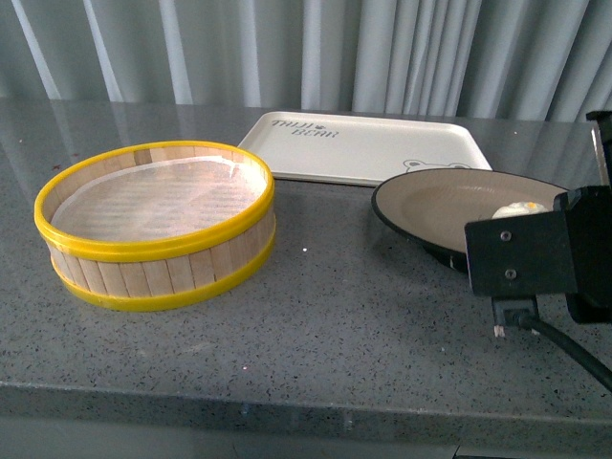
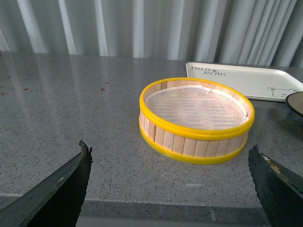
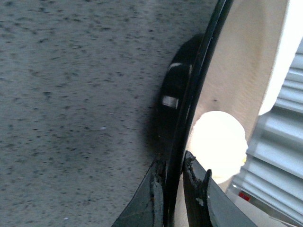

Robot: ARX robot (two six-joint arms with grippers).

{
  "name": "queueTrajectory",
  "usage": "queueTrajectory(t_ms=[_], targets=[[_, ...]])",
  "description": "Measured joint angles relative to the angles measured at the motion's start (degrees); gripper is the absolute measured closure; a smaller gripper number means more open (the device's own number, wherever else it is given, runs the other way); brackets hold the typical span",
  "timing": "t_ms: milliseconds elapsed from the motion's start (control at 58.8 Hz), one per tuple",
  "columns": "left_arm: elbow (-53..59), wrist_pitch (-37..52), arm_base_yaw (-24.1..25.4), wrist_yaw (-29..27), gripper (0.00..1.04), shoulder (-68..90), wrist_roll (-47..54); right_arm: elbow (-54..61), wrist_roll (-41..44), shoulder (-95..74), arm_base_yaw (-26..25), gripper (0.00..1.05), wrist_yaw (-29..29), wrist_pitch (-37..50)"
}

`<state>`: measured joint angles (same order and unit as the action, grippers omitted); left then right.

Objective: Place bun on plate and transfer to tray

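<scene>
- White bun [image 1: 519,208] sits on the brown plate [image 1: 430,206]; the plate is just in front of the cream tray [image 1: 363,143], not yet on it
- Right gripper [image 3: 174,184] pinches the plate's black rim, one finger on each side; the bun is close by
- Left gripper [image 2: 169,150] is spread wide, holding nothing, well away from the tray
- First step looks done; moving the plate onto the tray is left

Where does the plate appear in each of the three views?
Front view: the plate is at the right.
Left wrist view: a dark sliver at the picture's right edge.
Right wrist view: its black rim crosses the picture, between the right gripper's fingertips.
Landmarks: the tray (front, left wrist); the bun (front, right wrist).
</scene>
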<state>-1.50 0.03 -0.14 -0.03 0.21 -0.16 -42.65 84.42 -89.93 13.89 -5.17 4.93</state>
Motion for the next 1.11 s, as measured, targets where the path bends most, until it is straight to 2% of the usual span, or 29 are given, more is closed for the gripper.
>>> queueTrajectory(t_ms=[51, 442, 782, 1105], targets=[[0.0, 0.0, 0.0, 0.0, 0.07, 0.0, 0.0, 0.6, -0.1, 1.1, 0.1, 1.01, -0.9, 1.5], [0.0, 0.0, 0.0, 0.0, 0.07, 0.0, 0.0, 7.8, 4.4, 3.8, 0.1, 1.01, -1.6, 12.0], [0.0, 0.0, 0.0, 0.0, 0.07, 0.0, 0.0, 11.2, 4.2, 9.0, 1.2, 1.02, -3.3, 14.8], [0.0, 0.0, 0.0, 0.0, 0.07, 0.0, 0.0, 11.5, 7.0, 12.3, -2.7, 1.02, -2.0, 18.4]])
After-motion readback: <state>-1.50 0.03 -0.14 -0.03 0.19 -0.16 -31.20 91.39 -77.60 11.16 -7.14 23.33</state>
